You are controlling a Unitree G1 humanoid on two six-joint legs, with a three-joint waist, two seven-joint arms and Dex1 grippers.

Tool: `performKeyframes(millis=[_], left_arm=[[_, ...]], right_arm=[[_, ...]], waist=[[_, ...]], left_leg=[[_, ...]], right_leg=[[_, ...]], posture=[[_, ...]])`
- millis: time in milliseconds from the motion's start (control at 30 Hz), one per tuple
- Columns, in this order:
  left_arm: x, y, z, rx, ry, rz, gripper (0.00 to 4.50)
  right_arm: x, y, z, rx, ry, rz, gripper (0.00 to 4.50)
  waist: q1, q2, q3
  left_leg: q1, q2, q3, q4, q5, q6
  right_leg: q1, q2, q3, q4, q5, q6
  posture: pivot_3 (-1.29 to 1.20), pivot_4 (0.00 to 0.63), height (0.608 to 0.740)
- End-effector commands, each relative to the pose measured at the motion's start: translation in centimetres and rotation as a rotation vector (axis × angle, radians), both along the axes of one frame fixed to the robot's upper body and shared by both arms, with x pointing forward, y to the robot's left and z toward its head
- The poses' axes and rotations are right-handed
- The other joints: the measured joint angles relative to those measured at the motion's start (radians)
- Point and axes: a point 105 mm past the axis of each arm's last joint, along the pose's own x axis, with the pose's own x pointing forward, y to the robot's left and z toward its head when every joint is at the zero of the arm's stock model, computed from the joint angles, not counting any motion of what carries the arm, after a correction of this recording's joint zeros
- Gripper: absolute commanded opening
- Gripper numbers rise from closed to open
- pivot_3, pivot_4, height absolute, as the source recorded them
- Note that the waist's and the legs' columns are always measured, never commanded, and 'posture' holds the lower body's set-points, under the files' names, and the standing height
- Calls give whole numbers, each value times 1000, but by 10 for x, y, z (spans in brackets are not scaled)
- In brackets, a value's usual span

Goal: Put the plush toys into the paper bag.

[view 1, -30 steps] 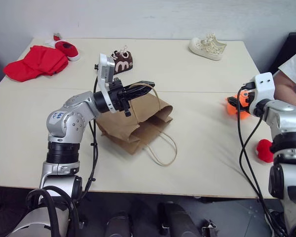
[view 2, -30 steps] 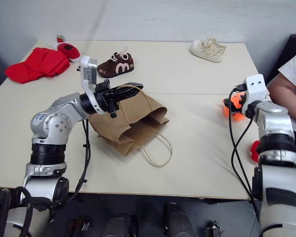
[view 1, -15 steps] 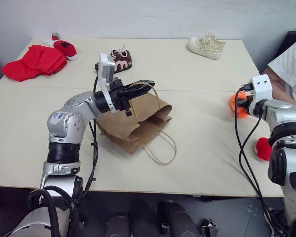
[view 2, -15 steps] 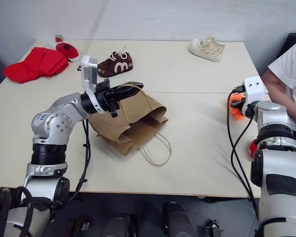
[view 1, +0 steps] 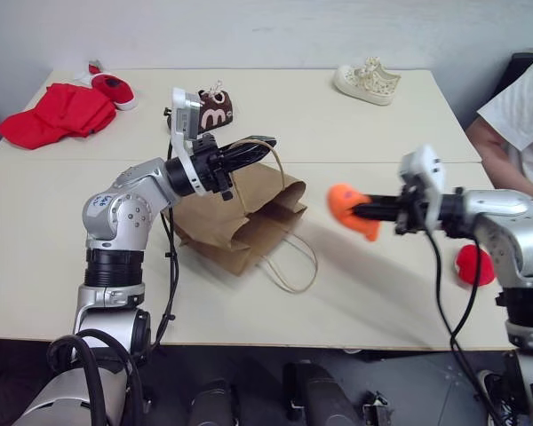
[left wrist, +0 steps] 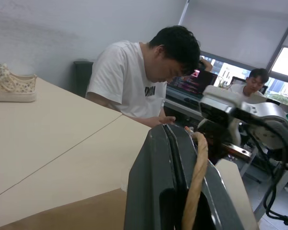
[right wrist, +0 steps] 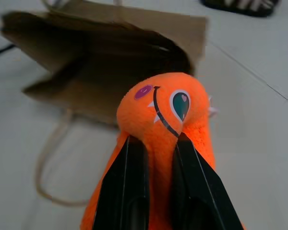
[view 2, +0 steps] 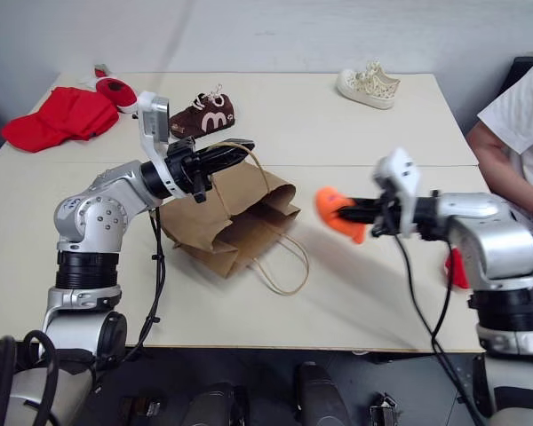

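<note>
**Orange toy held in the air beside the open bag**

A pale surface (view 1: 373, 302) seen from above. Left of centre lies the brown paper bag (view 1: 240, 217), its mouth facing right. The left tool (view 1: 265, 145) has its two black fingers pressed together on the bag's upper loop handle (view 1: 268, 158), holding that handle up off the surface. The other loop handle (view 1: 293, 266) lies flat, curling toward the near edge.

To the right of the bag, the right tool (view 1: 360, 211) reaches in from the right, pointing left, well above the surface. Its fingers (right wrist: 129, 187) are clamped on the orange plush toy (view 1: 348, 208), pinching the soft body between them. The toy hangs in the air a little apart from the bag's mouth, with bare surface below and between them. In the right wrist view the toy's eye and smile face the camera, with the dark bag opening beyond.

The red plush toy (view 1: 473, 264) sits near the right edge, partly behind the right arm.

Along the far edge: a red cloth heap (view 1: 58, 114) and a red shoe (view 1: 114, 86) at the far left corner, a brown shoe (view 1: 215, 108) behind the left tool, and a cream shoe (view 1: 366, 82) toward the far right. A person in a white shirt (view 1: 520, 106) sits at the right edge.
</note>
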Motion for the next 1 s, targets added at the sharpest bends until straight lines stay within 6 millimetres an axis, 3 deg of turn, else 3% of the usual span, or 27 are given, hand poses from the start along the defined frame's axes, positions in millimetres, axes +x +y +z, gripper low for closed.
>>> performKeyframes(millis=[33, 167, 300, 400, 500, 567, 667, 733, 800, 1000], left_arm=[[-6, -6, 14, -41, -26, -59, 0], [-5, -13, 14, -49, -12, -78, 0], [-6, -16, 15, -69, -1, -99, 0], [-9, -19, 14, -71, 8, -125, 0], [-17, -20, 14, -76, 19, -180, 0], [-21, -20, 14, -82, 25, -204, 0], [-21, -21, 11, -91, 28, -205, 0], [-20, -21, 12, -104, 24, -192, 0], [-18, -20, 13, -115, 22, -181, 0], [-15, -15, 9, -117, 28, -149, 0]], right_arm=[[-5, 38, -12, -20, 6, -8, 142], [-2, 76, -23, -15, 17, 11, 142], [9, 96, -37, -112, -34, -4, 142], [22, 109, -34, -92, -69, -26, 142], [20, 126, -33, -111, -103, 40, 142], [22, 134, -32, -85, -92, 37, 142], [35, 143, -52, -72, -71, 1, 142], [37, 148, -55, -15, -102, 28, 142], [39, 145, -56, 47, -82, 11, 142], [31, 117, -38, 100, -179, 8, 2309]], waist=[[3, -1, 0], [6, -1, 0], [4, -1, 0], [0, -1, 0], [-5, -1, 0], [-7, -1, 0], [-13, -2, -1], [-19, -2, -1], [-21, -2, -1], [-20, -2, -1]], left_leg=[[0, 0, 0, 0, 0, 0], [-1, -1, 0, 1, 0, 1], [-2, -1, -1, 1, 0, 2], [-2, -1, -1, 1, 0, 2], [-2, -1, -1, 1, 0, 2], [-2, -1, -1, 0, 0, 2], [-2, 0, -1, 0, 0, 2], [-2, -1, -1, 0, 0, 2], [-2, -1, -1, 0, 0, 2], [-2, -1, -1, 0, 0, 2]], right_leg=[[0, 0, 0, 0, 0, 0], [0, -1, 0, 0, 0, 0], [-1, -1, -1, -1, 0, 0], [-1, -1, -1, -1, 0, 0], [-1, -1, -1, 0, 0, -1], [-1, 0, -1, 0, 0, -1], [-1, -1, -1, 0, 0, -1], [-1, -1, -1, 0, 0, -1], [-1, -1, -2, 1, 0, -1], [-1, -1, -2, 3, 0, -1]], posture=[[0, 150, 740], [0, 150, 740], [0, 150, 740], [0, 150, 740], [0, 150, 740], [0, 150, 740], [0, 150, 740], [0, 150, 740], [0, 150, 740], [0, 150, 740]])
